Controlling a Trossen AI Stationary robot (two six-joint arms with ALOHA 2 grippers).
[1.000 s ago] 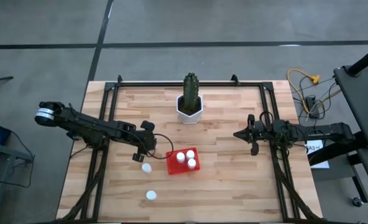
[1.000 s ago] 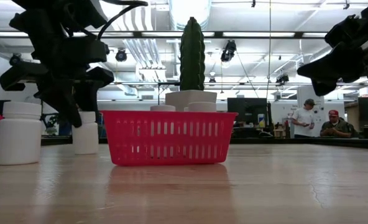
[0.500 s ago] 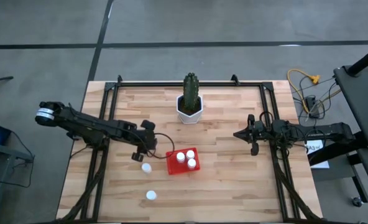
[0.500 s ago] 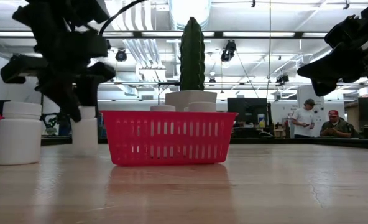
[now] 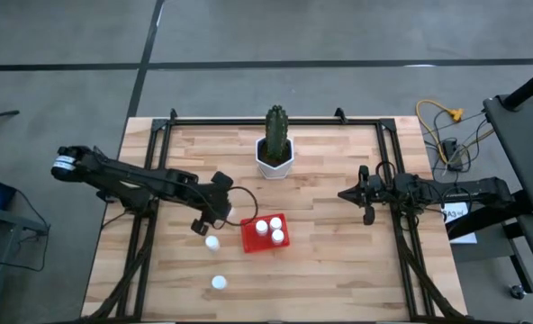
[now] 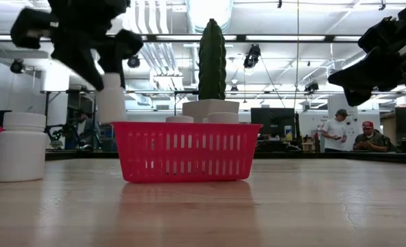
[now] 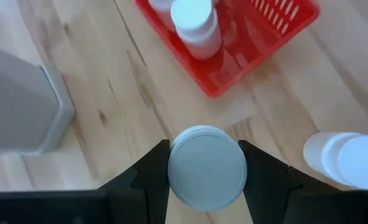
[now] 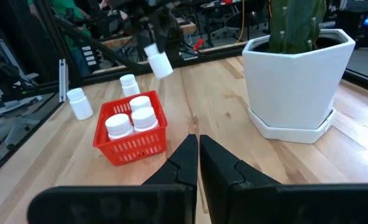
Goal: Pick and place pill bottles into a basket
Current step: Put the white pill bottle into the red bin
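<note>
I have the left gripper (image 7: 207, 163) clamped on a pill bottle (image 7: 207, 167), one dark finger on each side of its white cap. From the level camera, the bottle (image 6: 111, 98) hangs clear of the table (image 5: 338, 261), its base above the near rim of the red basket (image 6: 184, 151) and just off the basket's left end. From overhead, the gripper (image 5: 214, 216) sits at about nine o'clock from the basket (image 5: 251, 238), close beside it but not over it.

Three bottles already stand inside the basket (image 5: 268, 229), grouped toward its right half. In my left wrist view I see one of them (image 7: 195, 25) upright against the basket's red wall (image 7: 234, 68).

Two more bottles are still on the wood. One (image 5: 212, 242) stands just beside the basket at roughly eight o'clock from it, almost under the left gripper. The other (image 5: 219, 283) stands well apart, toward the front edge at about seven o'clock from the basket; in the level view it is out of sight.

The cactus pot (image 5: 275, 156) stands at twelve o'clock from the basket, near the back of the table.

My right gripper (image 8: 197, 154) waits at three o'clock, well apart from the basket, raised off the table with its fingers pressed together and nothing between them.
</note>
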